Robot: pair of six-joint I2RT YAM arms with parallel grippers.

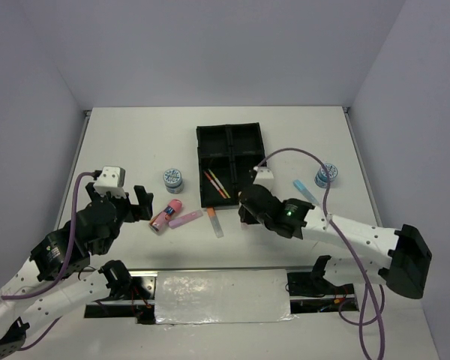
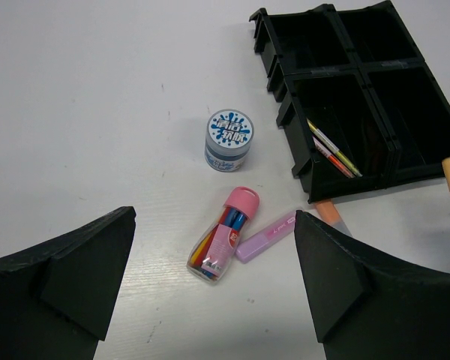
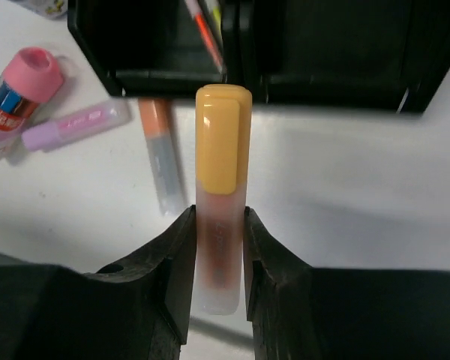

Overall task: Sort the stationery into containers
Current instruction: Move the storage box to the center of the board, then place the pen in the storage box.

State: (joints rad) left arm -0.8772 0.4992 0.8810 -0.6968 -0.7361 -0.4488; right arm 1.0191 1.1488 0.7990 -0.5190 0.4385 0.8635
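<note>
Yellow-capped marker [image 3: 222, 150] sits clamped between the jaws of the right gripper [image 3: 219, 217]. It is held by its clear barrel, just near of the black tray [image 3: 322, 82], with its cap pointing far at the divider between the two near compartments. The step in hand looks like carrying it over that near wall and dropping it in. To do it well, the cap must first rise clear of the wall, since it juts past the jaws and would catch the rim. The near-left compartment already holds the thin pens [image 1: 216, 184], so moving right to the near-right one seems sensible; what lies there I cannot tell. Lower the marker inside before parting the jaws, so it does not bounce out. An orange marker [image 3: 161, 157] lies on the table just left of the held one and should not be brushed. The left gripper [image 2: 214, 212] hangs with its jaws wide apart above the pink tube [image 2: 225, 236] and purple marker [image 2: 266, 236], well apart from the path.
</note>
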